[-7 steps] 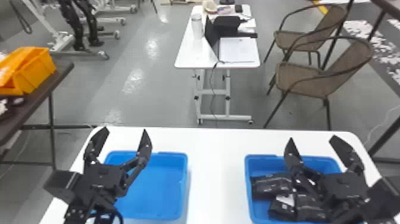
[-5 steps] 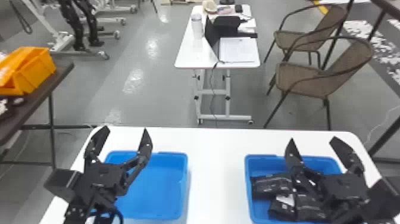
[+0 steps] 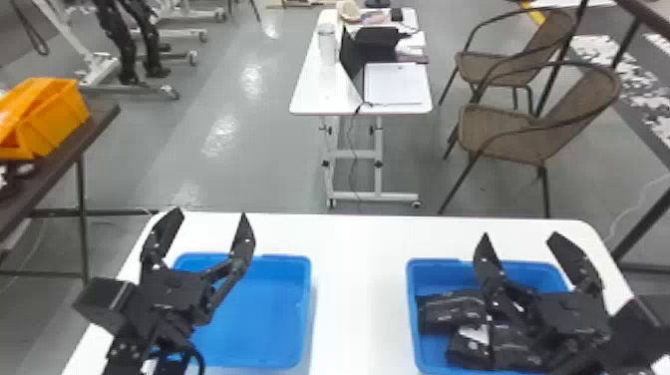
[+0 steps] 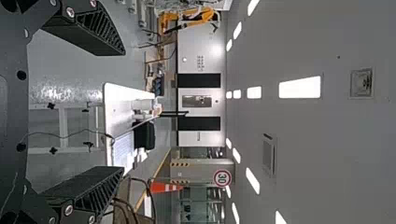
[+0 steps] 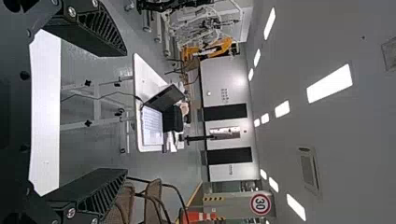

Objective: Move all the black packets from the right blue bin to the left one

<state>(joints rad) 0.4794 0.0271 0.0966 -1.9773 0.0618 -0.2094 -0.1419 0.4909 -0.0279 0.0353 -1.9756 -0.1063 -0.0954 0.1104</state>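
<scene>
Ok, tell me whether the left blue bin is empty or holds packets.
Empty, as far as it shows: the left blue bin has bare blue floor, though the left claw hides part.

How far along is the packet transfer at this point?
It looks not yet begun: the left blue bin shows no packet on its visible floor. Nothing is in hand; the left gripper and right gripper are both open with nothing between their fingers. The black packets in the right blue bin are left to move, their count unclear behind the right arm.
</scene>
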